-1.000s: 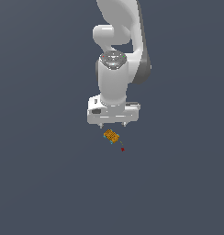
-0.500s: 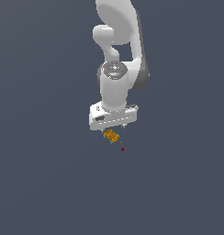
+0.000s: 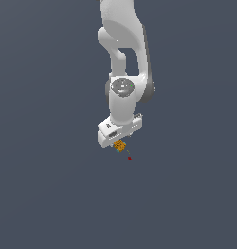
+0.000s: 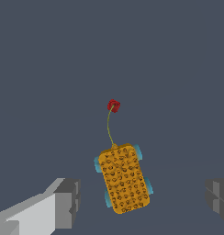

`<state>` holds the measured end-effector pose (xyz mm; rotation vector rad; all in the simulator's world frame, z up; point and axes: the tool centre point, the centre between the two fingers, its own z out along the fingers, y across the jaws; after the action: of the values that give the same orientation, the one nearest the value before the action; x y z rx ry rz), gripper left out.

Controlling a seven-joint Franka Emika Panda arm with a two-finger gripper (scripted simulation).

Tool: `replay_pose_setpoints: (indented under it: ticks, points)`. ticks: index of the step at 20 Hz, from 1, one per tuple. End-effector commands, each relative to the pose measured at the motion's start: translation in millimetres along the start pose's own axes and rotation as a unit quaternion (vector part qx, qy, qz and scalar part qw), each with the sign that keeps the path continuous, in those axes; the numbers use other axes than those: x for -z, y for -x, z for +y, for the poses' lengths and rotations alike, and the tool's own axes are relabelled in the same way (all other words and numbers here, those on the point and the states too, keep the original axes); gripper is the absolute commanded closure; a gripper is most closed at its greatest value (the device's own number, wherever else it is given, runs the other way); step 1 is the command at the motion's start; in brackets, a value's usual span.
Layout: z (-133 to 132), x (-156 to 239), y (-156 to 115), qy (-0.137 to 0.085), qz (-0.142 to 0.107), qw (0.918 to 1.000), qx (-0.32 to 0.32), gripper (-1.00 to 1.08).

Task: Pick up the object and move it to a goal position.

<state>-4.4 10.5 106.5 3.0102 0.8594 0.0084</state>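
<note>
Claw [image 3: 119,141] fingers spread wide — orange block [image 4: 123,179] lies between them, untouched.

The object [image 4: 123,179] is showing orange-yellow with dark speckles and teal edges; a thin green stem is ending in a red tip [image 4: 113,105]. The fingers [image 4: 68,203] are appearing grey against white housing.
</note>
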Motion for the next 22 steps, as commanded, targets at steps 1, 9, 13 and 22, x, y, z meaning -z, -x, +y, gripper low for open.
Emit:
replay_pose_setpoints:
  ticks: [1,9,13,22]
  points:
    - [-2.6,-10.1,0.9,-0.001,0.000,0.9993,0.036,-0.92]
    - [-9.5,-32.5,3.2,-0.004,-0.001,0.9932,0.116,-0.92]
    - [-11.6,-38.4,3.9,-0.006,0.000,0.9905,0.137,-0.92]
    - [-12.3,-43.6,4.4,-0.006,0.000,0.9895,0.145,-0.92]
